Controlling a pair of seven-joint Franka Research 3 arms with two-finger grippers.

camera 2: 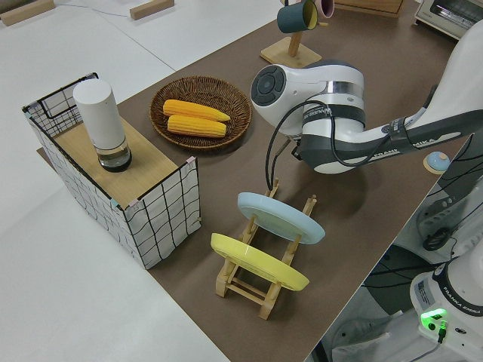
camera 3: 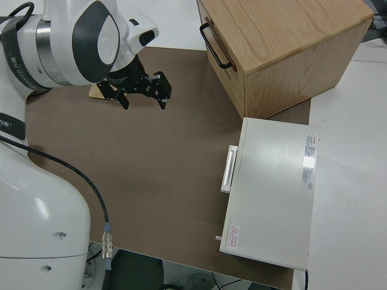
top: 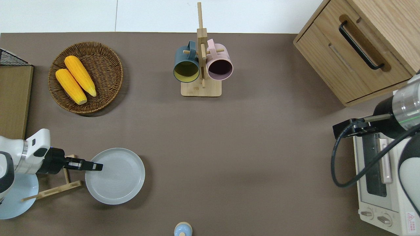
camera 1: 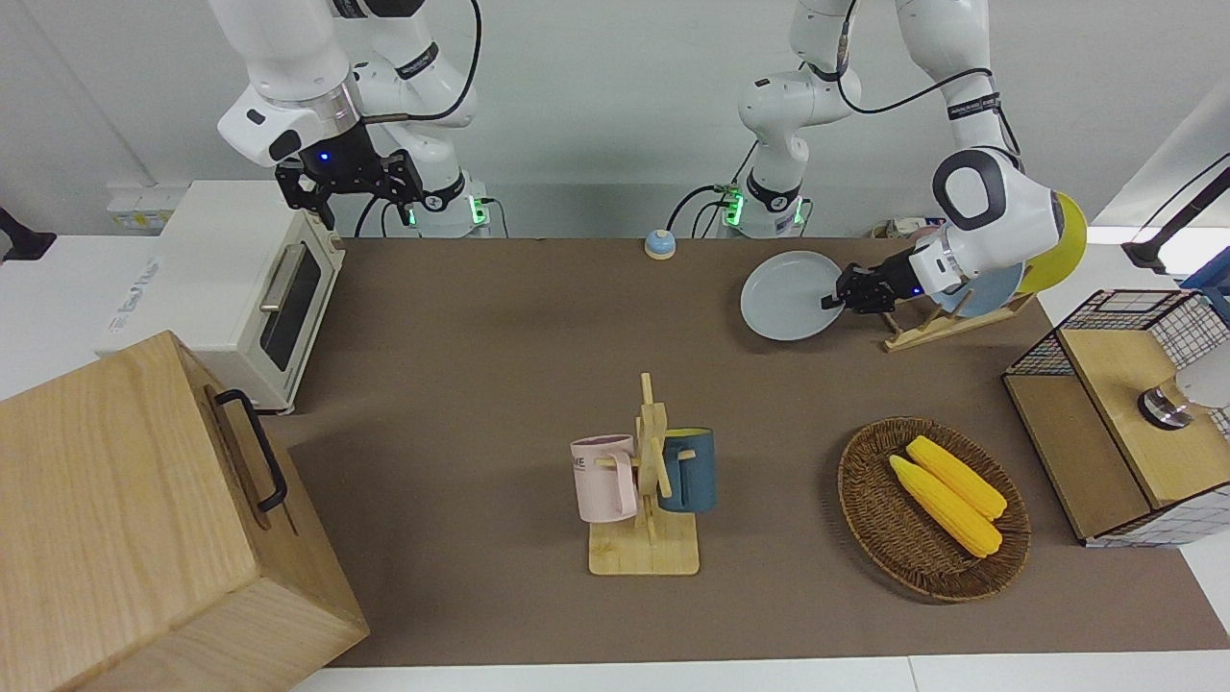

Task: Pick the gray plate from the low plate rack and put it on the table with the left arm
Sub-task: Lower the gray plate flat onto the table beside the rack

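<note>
My left jaws (top: 97, 167) grip the gray plate (top: 118, 177) by its rim, beside the low plate rack (top: 52, 190). Plate flat, low over the table (top: 229, 147). My right arm is parked.

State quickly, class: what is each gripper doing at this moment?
Left gripper: shut on the rim of the gray plate, beside the low plate rack.
Right gripper: open, holding nothing; that arm is parked.

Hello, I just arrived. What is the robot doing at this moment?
The left arm's end effector is shut on the rim of the gray plate. The plate is out of the low plate rack, flat beside it and low over the table. The light blue plate and the yellow plate sit in the rack. The right arm is parked.
</note>
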